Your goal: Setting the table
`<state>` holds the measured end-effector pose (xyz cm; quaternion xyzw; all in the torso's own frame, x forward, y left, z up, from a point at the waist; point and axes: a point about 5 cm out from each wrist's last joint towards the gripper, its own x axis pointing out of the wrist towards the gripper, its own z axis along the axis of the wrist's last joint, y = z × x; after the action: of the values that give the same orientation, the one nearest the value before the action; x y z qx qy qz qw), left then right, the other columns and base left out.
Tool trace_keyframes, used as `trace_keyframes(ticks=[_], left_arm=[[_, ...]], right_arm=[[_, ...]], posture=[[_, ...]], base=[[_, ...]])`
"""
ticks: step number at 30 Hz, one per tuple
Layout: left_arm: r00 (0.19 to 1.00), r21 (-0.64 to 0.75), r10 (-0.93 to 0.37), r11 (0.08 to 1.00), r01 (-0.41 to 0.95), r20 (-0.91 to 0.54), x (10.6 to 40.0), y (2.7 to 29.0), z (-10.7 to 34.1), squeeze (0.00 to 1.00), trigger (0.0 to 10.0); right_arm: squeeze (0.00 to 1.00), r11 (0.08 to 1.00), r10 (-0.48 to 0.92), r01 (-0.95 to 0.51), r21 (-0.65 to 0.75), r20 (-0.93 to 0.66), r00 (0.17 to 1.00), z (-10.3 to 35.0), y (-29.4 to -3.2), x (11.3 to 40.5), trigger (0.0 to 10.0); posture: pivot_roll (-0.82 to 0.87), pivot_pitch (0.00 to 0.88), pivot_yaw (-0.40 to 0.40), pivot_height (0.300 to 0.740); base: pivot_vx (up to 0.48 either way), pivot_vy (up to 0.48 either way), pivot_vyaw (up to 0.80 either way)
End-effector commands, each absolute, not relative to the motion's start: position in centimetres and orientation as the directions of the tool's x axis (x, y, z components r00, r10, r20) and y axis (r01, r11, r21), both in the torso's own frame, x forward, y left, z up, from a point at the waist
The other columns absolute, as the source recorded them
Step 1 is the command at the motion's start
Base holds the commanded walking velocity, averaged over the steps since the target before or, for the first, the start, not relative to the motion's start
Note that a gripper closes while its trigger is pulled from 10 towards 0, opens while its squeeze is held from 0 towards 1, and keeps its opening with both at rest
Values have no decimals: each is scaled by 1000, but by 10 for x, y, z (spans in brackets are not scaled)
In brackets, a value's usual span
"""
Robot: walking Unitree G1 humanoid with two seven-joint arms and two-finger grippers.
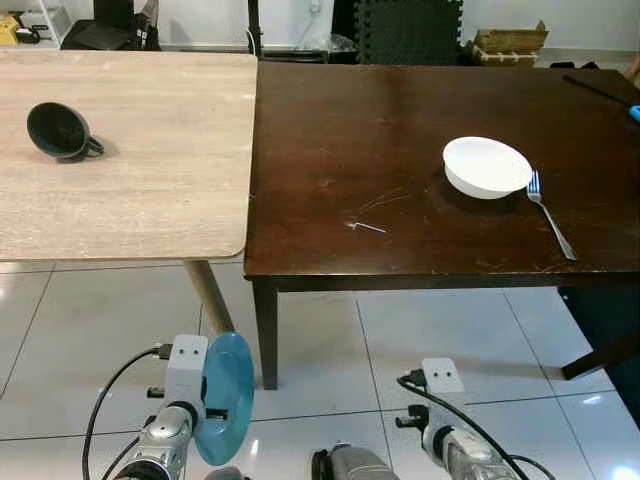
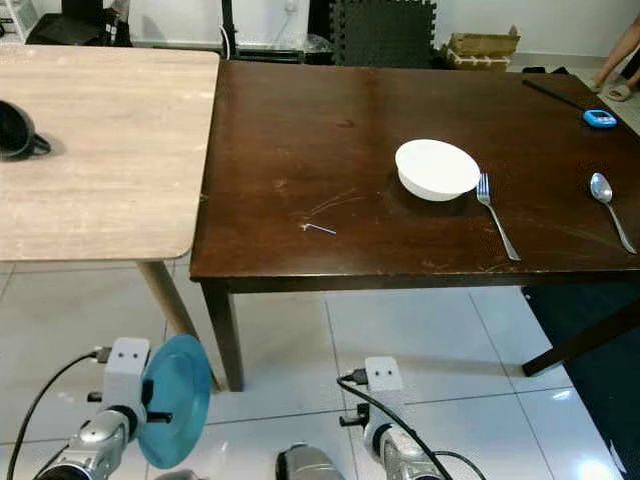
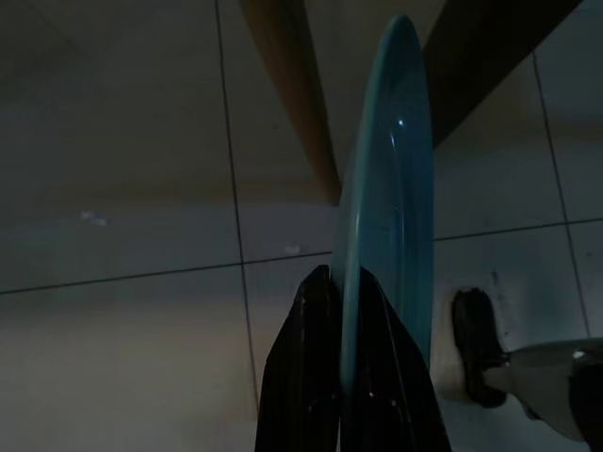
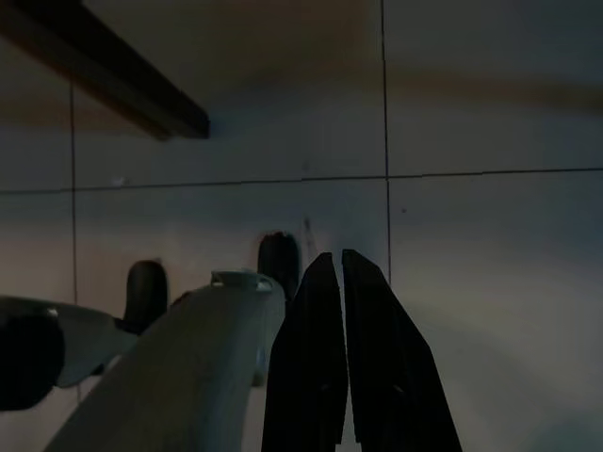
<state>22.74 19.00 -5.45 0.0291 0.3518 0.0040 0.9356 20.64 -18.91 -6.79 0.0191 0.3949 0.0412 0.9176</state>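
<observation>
**Blue plate held low before two tables**

A dark table [image 1: 400,130] carries a white bowl [image 1: 486,166] beside a fork [image 1: 550,213]. Below, the left claw [image 3: 346,282] grips a blue plate [image 1: 224,397] edge-on; the right claw [image 4: 340,264] hangs nearly closed.

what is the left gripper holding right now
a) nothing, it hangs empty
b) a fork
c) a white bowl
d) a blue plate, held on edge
d) The left gripper has its black fingers shut on the rim of the blue plate, held on edge low above the floor tiles in front of the tables.
</observation>
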Motion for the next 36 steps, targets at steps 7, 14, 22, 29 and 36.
trace_keyframes(ticks=[7, 14, 22, 29, 36], left_arm=[[721, 39, 42, 999, -20, -691, 214, 195, -63, 0, 10000], [730, 32, 31, 999, -13, -683, 219, 193, -60, 0, 10000], [713, 69, -14, 994, 88, -701, 221, 182, -61, 0, 10000], [722, 76, -12, 993, 90, -692, 220, 182, -61, 0, 10000], [734, 122, 10, 988, 99, -679, 222, 191, -58, 0, 10000]], right_arm=[[0, 998, 60, -45, 40, -766, 639, -78, -193, 188, 10000], [0, 998, 53, -45, 32, -759, 649, -76, -192, 191, 10000], [0, 999, 23, 1, 32, -729, 684, -74, -191, 194, 10000], [0, 999, 52, -33, 41, -725, 687, -73, -188, 195, 10000], [0, 996, 92, -61, 70, -687, 721, -64, -183, 212, 10000]], posture=[[33, 72, -10, 740], [10, 68, 15, 740], [5, 76, 16, 740], [30, 75, -1, 740], [76, 53, -17, 740]], base=[[0, 0, 0], [0, 0, 0], [0, 0, 0], [0, 0, 0], [0, 0, 0]])
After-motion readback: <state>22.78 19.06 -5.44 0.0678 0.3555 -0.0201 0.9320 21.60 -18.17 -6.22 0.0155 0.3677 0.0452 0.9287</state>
